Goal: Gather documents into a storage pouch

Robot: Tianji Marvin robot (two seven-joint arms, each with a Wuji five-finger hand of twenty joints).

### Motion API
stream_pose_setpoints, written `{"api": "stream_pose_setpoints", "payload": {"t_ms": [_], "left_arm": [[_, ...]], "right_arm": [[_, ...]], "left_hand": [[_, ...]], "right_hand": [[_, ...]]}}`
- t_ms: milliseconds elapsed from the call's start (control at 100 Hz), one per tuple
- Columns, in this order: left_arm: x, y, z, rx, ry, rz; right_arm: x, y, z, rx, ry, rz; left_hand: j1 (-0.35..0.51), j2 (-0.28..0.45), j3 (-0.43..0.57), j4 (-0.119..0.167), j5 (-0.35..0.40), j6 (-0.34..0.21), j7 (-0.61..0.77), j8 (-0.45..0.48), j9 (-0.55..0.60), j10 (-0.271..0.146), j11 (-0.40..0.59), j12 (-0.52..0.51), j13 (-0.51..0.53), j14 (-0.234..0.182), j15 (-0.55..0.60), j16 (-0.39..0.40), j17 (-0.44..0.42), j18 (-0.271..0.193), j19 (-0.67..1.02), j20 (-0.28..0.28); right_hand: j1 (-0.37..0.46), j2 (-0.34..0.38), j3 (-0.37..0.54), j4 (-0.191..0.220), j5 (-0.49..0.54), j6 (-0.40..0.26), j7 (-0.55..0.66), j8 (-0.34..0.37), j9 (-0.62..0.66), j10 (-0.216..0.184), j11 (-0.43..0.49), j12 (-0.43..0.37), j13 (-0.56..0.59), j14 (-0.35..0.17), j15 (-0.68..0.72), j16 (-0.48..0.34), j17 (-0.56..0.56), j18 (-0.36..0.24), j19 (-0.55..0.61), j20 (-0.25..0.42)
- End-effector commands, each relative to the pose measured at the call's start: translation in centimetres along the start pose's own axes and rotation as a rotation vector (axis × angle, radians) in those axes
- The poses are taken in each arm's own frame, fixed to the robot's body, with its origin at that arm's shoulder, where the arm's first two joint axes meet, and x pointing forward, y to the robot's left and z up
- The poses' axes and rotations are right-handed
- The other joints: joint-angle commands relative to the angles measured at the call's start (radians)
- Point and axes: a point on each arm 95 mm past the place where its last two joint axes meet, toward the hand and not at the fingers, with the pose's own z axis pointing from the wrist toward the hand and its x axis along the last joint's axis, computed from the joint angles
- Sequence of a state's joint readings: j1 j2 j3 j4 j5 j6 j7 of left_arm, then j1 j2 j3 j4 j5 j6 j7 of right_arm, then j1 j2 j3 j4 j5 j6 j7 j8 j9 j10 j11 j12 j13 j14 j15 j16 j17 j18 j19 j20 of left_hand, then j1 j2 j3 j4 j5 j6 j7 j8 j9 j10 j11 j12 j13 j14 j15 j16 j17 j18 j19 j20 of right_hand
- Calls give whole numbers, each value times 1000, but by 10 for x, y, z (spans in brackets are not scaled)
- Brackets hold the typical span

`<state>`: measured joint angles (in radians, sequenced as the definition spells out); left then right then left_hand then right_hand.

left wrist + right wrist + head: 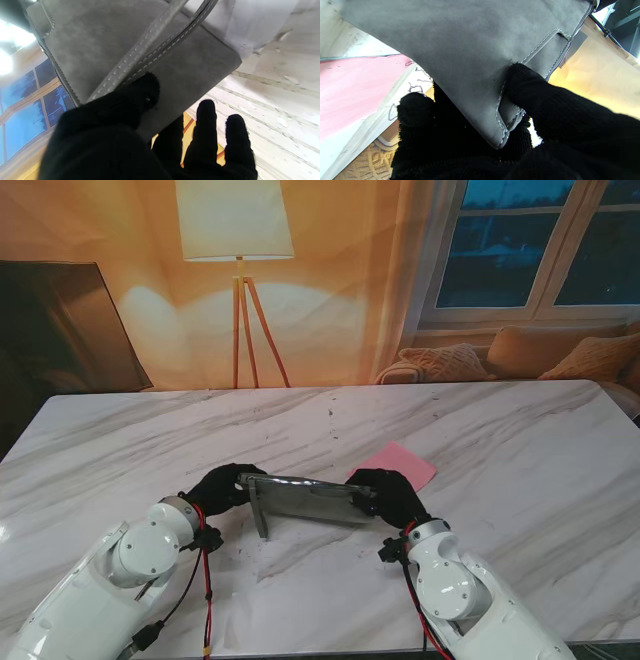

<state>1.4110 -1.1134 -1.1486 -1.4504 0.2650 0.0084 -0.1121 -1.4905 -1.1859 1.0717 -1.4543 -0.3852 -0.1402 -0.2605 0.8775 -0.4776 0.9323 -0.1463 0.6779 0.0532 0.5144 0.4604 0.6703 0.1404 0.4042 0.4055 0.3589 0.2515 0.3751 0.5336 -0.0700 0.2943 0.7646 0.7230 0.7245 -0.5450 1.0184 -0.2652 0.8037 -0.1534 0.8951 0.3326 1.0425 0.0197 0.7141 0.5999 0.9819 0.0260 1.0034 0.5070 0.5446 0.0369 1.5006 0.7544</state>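
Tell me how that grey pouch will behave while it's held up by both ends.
The grey pouch probably sags little: it spans straight between left hand and right hand. Its suede-like surface likely resists slipping. Its strap dangles, so it may snag.

matt suede pouch (105, 42) (stitched), glossy marble table (520, 450)

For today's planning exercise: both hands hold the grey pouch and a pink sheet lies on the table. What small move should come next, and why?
Probably set the grey pouch down flat and free the right hand. Both it and the left hand are holding up the pouch's ends, so neither can reach the pink sheet lying just beyond the pouch.
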Motion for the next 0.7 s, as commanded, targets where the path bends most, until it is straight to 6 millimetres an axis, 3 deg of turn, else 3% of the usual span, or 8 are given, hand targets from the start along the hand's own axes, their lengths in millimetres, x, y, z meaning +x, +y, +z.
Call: {"api": "stream_pose_setpoints", "payload": {"t_ms": [0,100,240,390,460,500,580,690], "left_arm": [[5,7,2,-16,14,-39],[6,9,2,-5,18,-71],[7,10,0,17,26,-73],[7,11,-1,44,24,-75],[7,13,0,68,20,-78],[7,14,0,84,17,-86],[7,16,1,108,13,-103],[7,17,1,121,10,-113]], "right_arm": [[5,-2,3,19,1,7],[5,-2,6,30,-5,6],[4,0,8,39,-10,-4],[4,7,10,51,-10,-22],[4,12,10,45,-7,-32],[3,15,10,38,-6,-37],[3,24,9,20,-4,-47],[4,37,7,-3,2,-73]], "left_hand": [[62,-9,-54,-44,70,-39,55,6,72,14,27,77,50,11,65,45,-2,-2,65,-6],[157,23,-166,-50,136,-35,164,-29,240,37,-17,306,107,56,187,121,3,-4,152,7],[211,58,-236,-42,178,-31,290,-31,328,64,60,462,150,122,345,223,21,-9,248,39],[224,68,-241,-35,179,-47,363,14,344,88,114,469,174,155,392,255,38,1,300,54],[227,67,-228,-35,185,-53,382,38,354,91,127,461,186,167,400,258,47,8,315,56],[232,68,-225,-37,185,-55,392,62,354,92,133,459,186,172,403,259,46,9,321,56],[238,82,-235,-38,191,-57,382,145,348,96,148,456,184,180,408,258,43,10,331,46],[255,94,-250,-35,188,-61,398,196,341,93,156,459,180,181,408,257,41,13,333,43]], "right_hand": [[52,73,-5,19,62,-49,80,39,15,13,22,8,48,-27,37,8,0,-31,28,-14],[45,63,-8,15,41,-49,82,30,3,9,7,0,36,-28,14,-1,-12,-31,14,-22],[20,34,-7,9,-12,-47,80,2,-30,2,-36,-15,3,-34,-48,-25,-47,-28,-31,-41],[-75,-5,20,-3,-138,-31,11,-17,-164,-11,-119,-52,-97,-44,-166,-52,-140,-28,-132,-64],[-148,-3,47,4,-178,-16,-96,33,-263,-21,-126,-116,-168,-54,-237,-55,-202,-32,-199,-59],[-193,1,57,24,-190,-7,-159,72,-306,-22,-138,-131,-198,-58,-266,-56,-223,-34,-231,-49],[-262,13,82,122,-218,6,-247,133,-391,-28,-164,-147,-267,-68,-329,-72,-273,-42,-293,-48],[-293,8,76,133,-276,2,-289,157,-497,-36,-198,-163,-360,-86,-402,-96,-332,-55,-363,-57]]}}
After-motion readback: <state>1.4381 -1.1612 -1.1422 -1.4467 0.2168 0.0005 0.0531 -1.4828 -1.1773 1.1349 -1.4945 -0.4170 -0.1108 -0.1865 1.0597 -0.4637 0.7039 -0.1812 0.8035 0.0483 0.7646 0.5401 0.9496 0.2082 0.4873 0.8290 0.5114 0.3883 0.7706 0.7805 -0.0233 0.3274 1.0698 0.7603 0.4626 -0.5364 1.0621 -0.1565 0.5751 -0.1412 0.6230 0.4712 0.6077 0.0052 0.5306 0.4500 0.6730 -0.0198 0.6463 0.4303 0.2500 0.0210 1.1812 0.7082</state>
